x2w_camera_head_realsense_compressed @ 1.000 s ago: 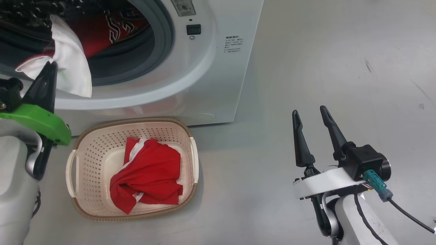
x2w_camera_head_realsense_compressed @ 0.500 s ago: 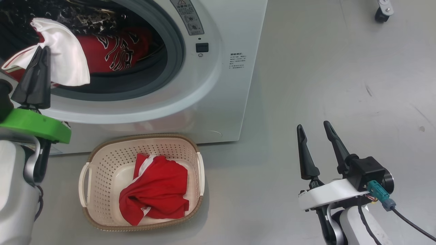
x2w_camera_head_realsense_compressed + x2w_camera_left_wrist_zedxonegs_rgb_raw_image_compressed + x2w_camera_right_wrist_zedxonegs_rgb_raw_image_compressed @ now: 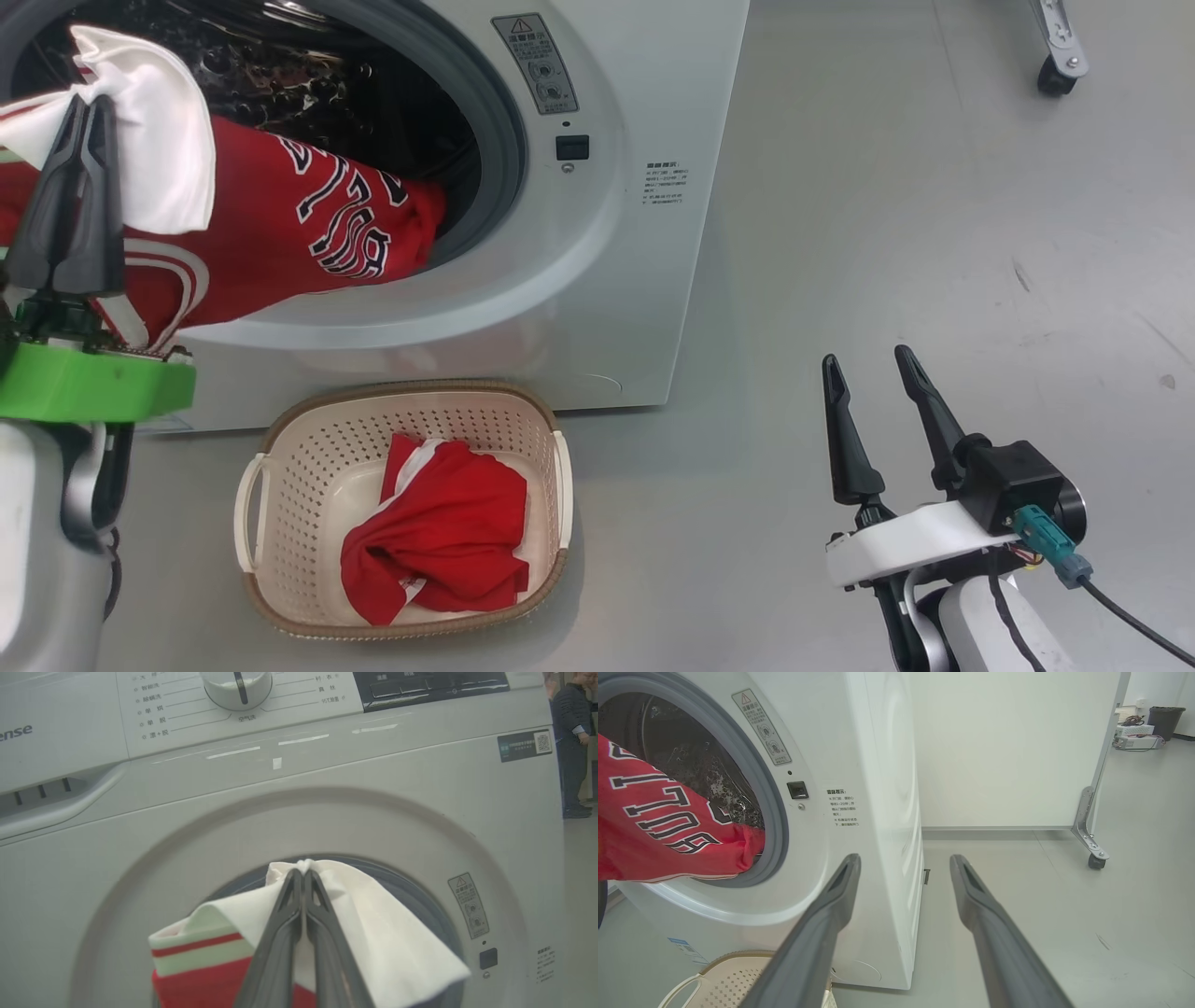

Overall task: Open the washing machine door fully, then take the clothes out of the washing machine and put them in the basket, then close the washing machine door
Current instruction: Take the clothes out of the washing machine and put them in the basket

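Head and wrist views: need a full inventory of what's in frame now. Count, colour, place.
washing machine: 1, white with a grey gasket, upper left of the head view, drum mouth open
jersey: 1, red with navy white-edged lettering, hanging out over the lower rim of the drum mouth
white cloth: 1, white with a red stripe, at the drum mouth; cannot tell if it is part of the jersey
basket: 1, cream with a brown rim, on the floor in front of the washer
red garment: 1, red with white trim, crumpled in the basket
dial: 1, white, on the control panel
caster: 1, black, floor at top right
bin: 1, dark, far corner
person: 1, dark clothes, standing beyond the washer
left gripper: shut on the white cloth
right gripper: open, empty, lower right
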### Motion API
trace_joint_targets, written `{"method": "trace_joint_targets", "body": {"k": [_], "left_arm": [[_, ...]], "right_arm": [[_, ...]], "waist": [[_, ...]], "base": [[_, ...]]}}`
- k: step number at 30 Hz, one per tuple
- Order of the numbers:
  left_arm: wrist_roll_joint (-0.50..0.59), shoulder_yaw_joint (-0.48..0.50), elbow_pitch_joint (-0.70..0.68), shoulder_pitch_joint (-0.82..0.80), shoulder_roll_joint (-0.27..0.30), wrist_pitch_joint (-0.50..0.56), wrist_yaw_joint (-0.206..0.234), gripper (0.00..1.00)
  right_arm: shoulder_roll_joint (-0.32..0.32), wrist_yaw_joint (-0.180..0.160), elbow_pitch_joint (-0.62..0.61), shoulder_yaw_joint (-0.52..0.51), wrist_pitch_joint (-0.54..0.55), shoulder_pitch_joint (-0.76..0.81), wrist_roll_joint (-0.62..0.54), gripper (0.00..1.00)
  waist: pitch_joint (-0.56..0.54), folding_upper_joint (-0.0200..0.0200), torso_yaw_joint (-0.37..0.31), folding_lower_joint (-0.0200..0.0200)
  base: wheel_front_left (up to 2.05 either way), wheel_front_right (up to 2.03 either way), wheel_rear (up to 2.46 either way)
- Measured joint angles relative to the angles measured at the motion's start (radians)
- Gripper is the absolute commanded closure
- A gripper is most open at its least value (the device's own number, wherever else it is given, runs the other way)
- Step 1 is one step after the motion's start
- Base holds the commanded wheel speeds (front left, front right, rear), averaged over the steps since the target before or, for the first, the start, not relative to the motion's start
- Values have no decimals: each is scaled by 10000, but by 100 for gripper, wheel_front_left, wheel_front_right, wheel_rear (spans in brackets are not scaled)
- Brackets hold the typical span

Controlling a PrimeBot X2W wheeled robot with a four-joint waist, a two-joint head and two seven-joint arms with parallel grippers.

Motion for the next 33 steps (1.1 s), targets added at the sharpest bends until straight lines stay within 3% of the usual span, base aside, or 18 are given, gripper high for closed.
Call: {"method": "trace_joint_targets", "body": {"k": [8,14,25,33], "left_arm": [[525,662,-1708,390,-451,-6,73,100],[623,700,-1929,1012,-656,-10,-33,100],[591,-222,-104,3084,-681,2,-384,100],[439,-414,669,3235,-589,0,-472,100]], "right_arm": [[2,90,2,-88,0,6,-2,0],[2,117,6,-104,0,7,-2,0],[2,265,10,27,0,12,-2,0],[0,263,-67,174,0,6,-2,0]], "waist": [[-31,0,124,0],[-73,0,211,0],[14,0,191,0],[383,0,54,0]], "base": [[0,0,0],[0,0,0],[0,0,0],[0,0,0]]}}
